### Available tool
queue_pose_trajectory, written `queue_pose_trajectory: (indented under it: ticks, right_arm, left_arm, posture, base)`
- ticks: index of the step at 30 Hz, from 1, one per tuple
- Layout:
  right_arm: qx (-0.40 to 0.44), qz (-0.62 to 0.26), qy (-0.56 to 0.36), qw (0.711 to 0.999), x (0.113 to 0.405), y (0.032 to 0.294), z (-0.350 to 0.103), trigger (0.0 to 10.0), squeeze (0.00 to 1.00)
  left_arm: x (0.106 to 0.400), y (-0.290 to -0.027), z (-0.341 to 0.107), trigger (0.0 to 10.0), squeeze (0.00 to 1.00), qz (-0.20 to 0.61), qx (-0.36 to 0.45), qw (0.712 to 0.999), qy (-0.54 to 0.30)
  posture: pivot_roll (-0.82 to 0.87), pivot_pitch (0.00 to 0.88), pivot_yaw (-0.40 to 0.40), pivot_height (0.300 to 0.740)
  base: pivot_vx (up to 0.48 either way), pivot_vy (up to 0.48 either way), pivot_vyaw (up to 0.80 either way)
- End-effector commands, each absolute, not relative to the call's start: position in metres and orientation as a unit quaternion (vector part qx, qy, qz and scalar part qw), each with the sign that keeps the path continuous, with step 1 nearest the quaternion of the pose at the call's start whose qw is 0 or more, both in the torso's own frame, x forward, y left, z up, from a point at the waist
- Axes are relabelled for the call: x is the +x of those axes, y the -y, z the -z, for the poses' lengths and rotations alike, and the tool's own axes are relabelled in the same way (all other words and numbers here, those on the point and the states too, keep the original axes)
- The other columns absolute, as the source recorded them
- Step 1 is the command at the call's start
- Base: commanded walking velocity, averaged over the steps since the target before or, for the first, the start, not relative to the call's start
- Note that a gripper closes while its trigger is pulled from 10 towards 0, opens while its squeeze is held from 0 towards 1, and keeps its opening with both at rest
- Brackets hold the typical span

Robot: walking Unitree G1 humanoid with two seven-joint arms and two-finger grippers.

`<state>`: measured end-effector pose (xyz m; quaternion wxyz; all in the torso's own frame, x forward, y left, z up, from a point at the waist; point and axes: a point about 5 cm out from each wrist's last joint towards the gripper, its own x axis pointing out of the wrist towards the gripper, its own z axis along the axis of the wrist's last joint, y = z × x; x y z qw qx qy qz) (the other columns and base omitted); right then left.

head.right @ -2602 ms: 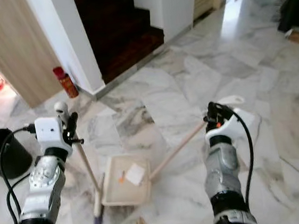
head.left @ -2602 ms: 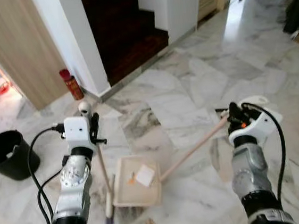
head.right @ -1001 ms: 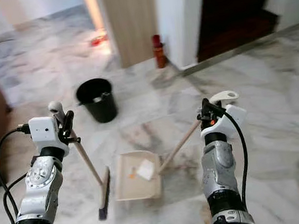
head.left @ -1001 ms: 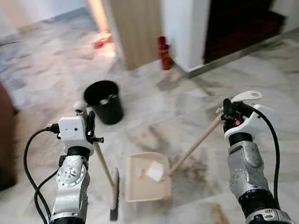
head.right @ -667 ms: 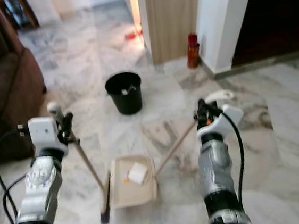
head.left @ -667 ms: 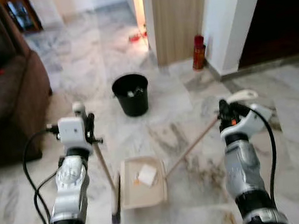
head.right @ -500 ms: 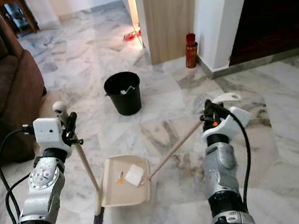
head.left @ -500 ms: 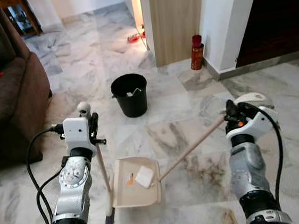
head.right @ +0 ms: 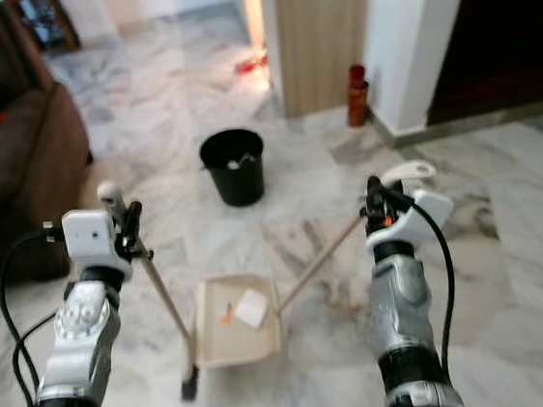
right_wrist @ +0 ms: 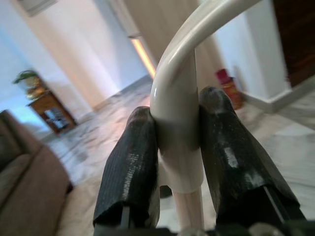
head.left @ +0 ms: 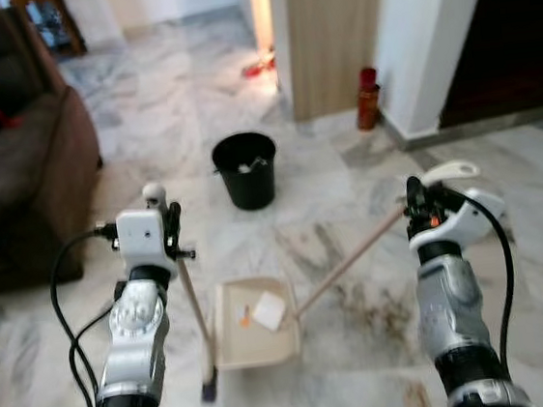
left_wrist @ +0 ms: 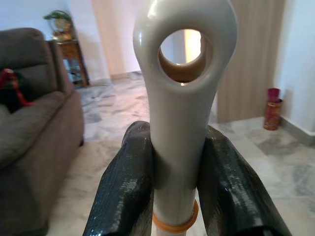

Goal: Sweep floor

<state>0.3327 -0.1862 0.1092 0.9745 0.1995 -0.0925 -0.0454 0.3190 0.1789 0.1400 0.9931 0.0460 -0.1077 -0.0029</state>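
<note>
So, quick rundown of what's what:

Left gripper point(left_wrist: 178, 196): both black fingers point(left_wrist: 123, 191) are clamped on the white grip of the broom point(head.left: 196, 313), one on each side just under the hanging hole at the top, right above an orange ring on the handle.

Broom: one. The wooden stick runs from the left gripper down to the marble floor point(head.left: 344, 157), tilted a bit, brush head on the floor just beside the dustpan's left edge.

Right gripper point(right_wrist: 179, 147): fingers squeezed onto the white end cap of the dustpan handle point(head.left: 350, 261), one on either side, below the curved white loop.

Dustpan point(head.left: 256, 333): one, beige, flat on the floor between the two arms, its long wooden handle slanting up to the right gripper.

In the pan: one white scrap of paper point(head.left: 268, 309) and one small orange bit point(head.left: 244, 315) next to it.

Bucket point(head.left: 246, 170): one, black, on the floor beyond the dustpan, well apart from it.

Red can point(head.left: 368, 99): one, standing by the white wall corner.

Couch point(head.left: 17, 182): one, dark brown, off to the left.
</note>
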Motion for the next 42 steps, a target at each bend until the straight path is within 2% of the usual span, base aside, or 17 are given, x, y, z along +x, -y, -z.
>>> queue_pose_trajectory:
  ticks: [1,13,18,22,35,42]
  right_arm:
    - [0.207,0.040,0.126,0.969,0.3347,0.1864,-0.1226,10.0,0.00]
    - [0.175,0.019,0.136,0.975,0.3373,0.1815,-0.1303,10.0,0.00]
    - [0.166,0.021,0.134,0.977,0.3374,0.1854,-0.1313,10.0,0.00]
    - [0.173,0.018,0.124,0.977,0.3368,0.1835,-0.1274,10.0,0.00]
    - [0.181,0.013,0.119,0.976,0.3378,0.1804,-0.1271,10.0,0.00]
    - [0.175,0.007,0.117,0.977,0.3373,0.1794,-0.1272,10.0,0.00]
  left_arm:
    - [0.3202,-0.1816,-0.1448,10.0,0.00,-0.002,0.056,0.992,0.116]
    - [0.3224,-0.1820,-0.1425,10.0,0.00,0.000,0.069,0.992,0.105]
    - [0.3216,-0.1803,-0.1410,10.0,0.00,0.002,0.068,0.992,0.104]
    - [0.3215,-0.1788,-0.1396,10.0,0.00,0.004,0.067,0.993,0.101]
    - [0.3221,-0.1804,-0.1391,10.0,0.00,-0.001,0.071,0.993,0.097]
    - [0.3229,-0.1802,-0.1389,10.0,0.00,-0.003,0.072,0.993,0.095]
  posture:
    - [0.06,0.022,0.066,0.740]
    - [0.06,0.011,0.064,0.740]
    - [0.06,0.009,0.065,0.740]
    - [0.06,0.011,0.064,0.740]
    - [0.06,0.023,0.066,0.740]
    - [0.06,0.026,0.065,0.740]
  base:
    - [0.000,0.000,0.00]
    - [0.000,0.000,0.00]
    - [0.000,0.000,0.71]
    - [0.000,0.000,0.10]
    - [0.255,0.000,0.00]
    - [0.280,0.000,0.53]
